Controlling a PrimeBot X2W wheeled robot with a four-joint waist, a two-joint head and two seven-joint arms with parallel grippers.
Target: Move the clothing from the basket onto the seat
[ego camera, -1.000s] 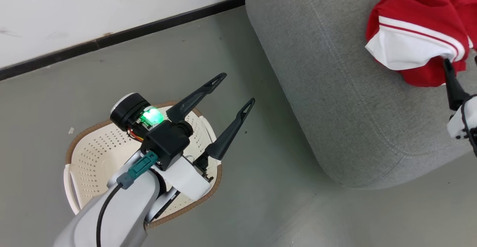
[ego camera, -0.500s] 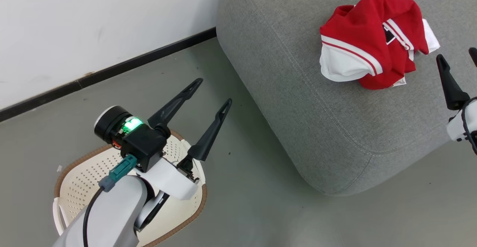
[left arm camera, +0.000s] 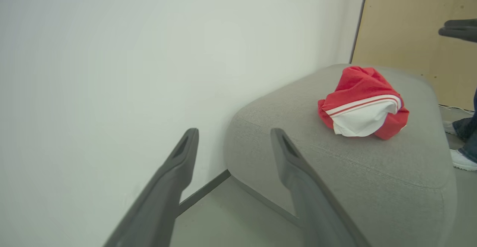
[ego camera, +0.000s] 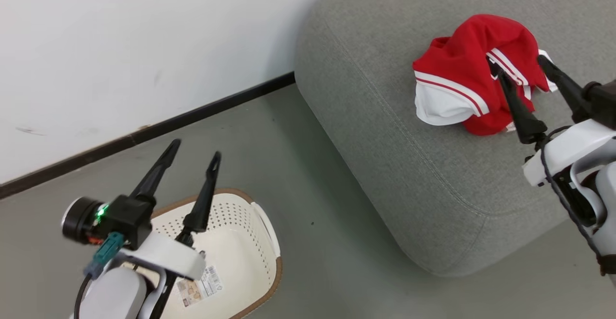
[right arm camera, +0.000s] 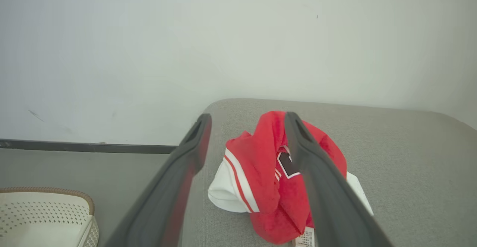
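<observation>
Room: grey floor (ego camera: 337,242) runs to a white wall (ego camera: 120,44), with a black skirting strip (ego camera: 192,114) along the join.
Garments: the clothing (ego camera: 462,69) is one crumpled red bundle with white trim, red-and-white stripes and a fold of white cloth on its lower side. The right wrist view also shows a patch of black-and-white lettering and a printed tag.
Where it lies: on top of the seat (ego camera: 385,141), set back from the seat's rounded corner.
Sofa: the seat is large and covered in grey fabric. It has rounded edges and a stitched seam curving below its top. It stands on the floor with one end close to the wall.
Right arm: the right gripper (ego camera: 520,65) is over the seat with its two fingers spread and nothing between them. In the head view its tips overlap the near side of the clothing, and in the right wrist view the bundle shows between and behind the fingers. Whether they touch the cloth cannot be told.
Laundry tub: the basket (ego camera: 240,223) sits on the floor off the seat's corner, well apart from the seat. It has cream perforated walls and a brown rim, and a white handle (ego camera: 267,227) faces the seat. A printed label (ego camera: 199,285) lies on its bottom. The left arm hides part of it.
Left arm: the left gripper (ego camera: 196,148) is above the basket with its fingers apart, holding nothing. It points at the wall beside the seat.
Beyond the seat: the left wrist view shows a tan panel (left arm camera: 410,34), and a person's white shoe (left arm camera: 462,159) on the floor at the seat's far side.
</observation>
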